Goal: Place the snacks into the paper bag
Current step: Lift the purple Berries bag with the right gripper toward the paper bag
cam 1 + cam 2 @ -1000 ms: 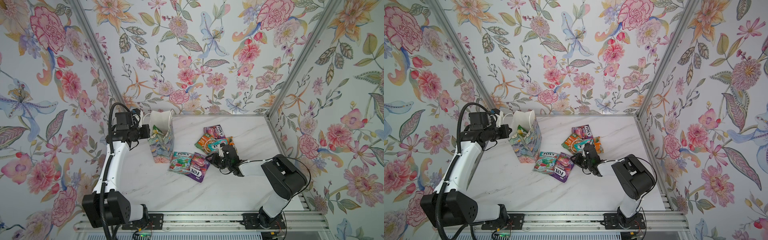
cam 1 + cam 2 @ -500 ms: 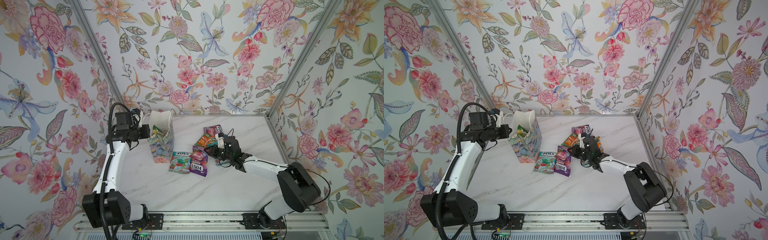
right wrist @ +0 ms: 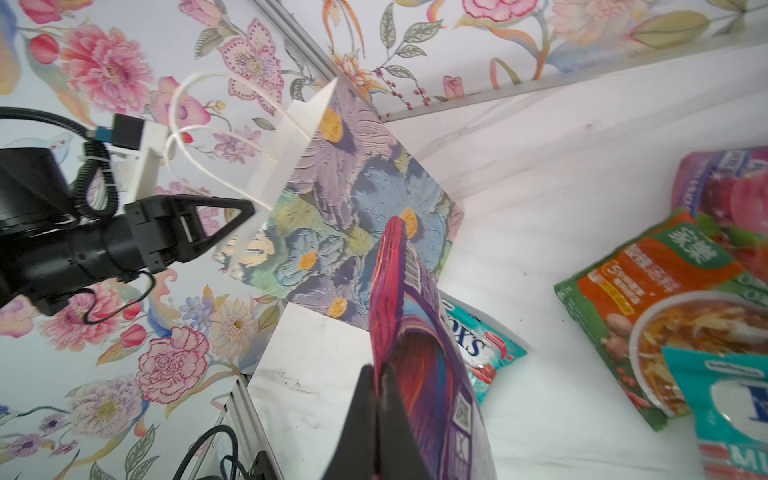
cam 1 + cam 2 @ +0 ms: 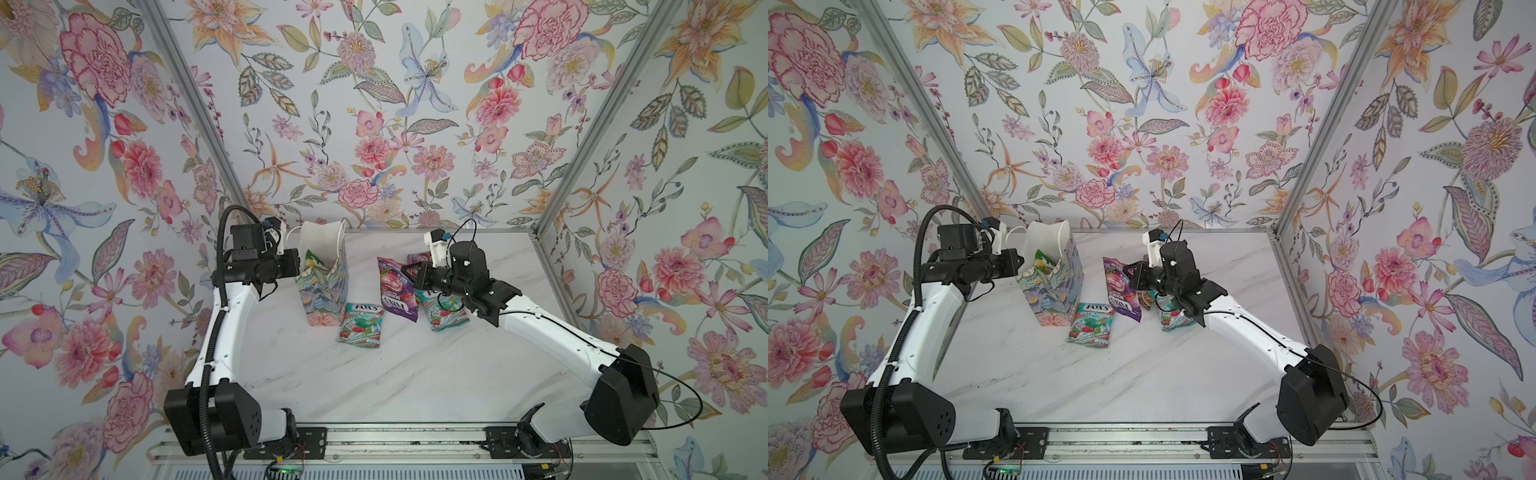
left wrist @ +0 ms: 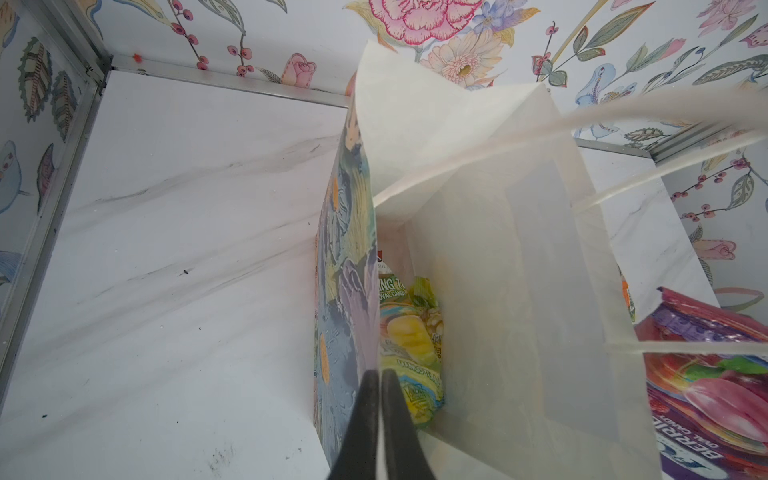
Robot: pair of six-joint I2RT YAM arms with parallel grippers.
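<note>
The paper bag (image 4: 324,291) (image 4: 1054,295) stands open at the back left, with a yellow-green packet (image 5: 409,340) inside. My left gripper (image 5: 380,374) (image 4: 297,266) is shut on the bag's (image 5: 498,249) near wall at the rim. To the bag's (image 3: 353,199) right, my right gripper (image 3: 380,370) (image 4: 415,276) is shut on a purple FOX'S packet (image 3: 424,353) (image 4: 392,286), which hangs on edge above the table. A teal mint packet (image 4: 360,324) (image 4: 1092,324) lies flat beside the bag. Another teal packet (image 4: 444,316) lies under my right wrist.
A green-and-orange soup pouch (image 3: 656,299) and a red-purple packet (image 3: 727,187) lie at the right, behind the held packet. Floral walls with metal posts close in three sides. The arms' mounting rail (image 4: 374,444) runs along the front edge.
My right gripper has shut on the purple packet, lifted it off the pile and carried it back and up toward the bag. The left arm and the bag have not moved.
</note>
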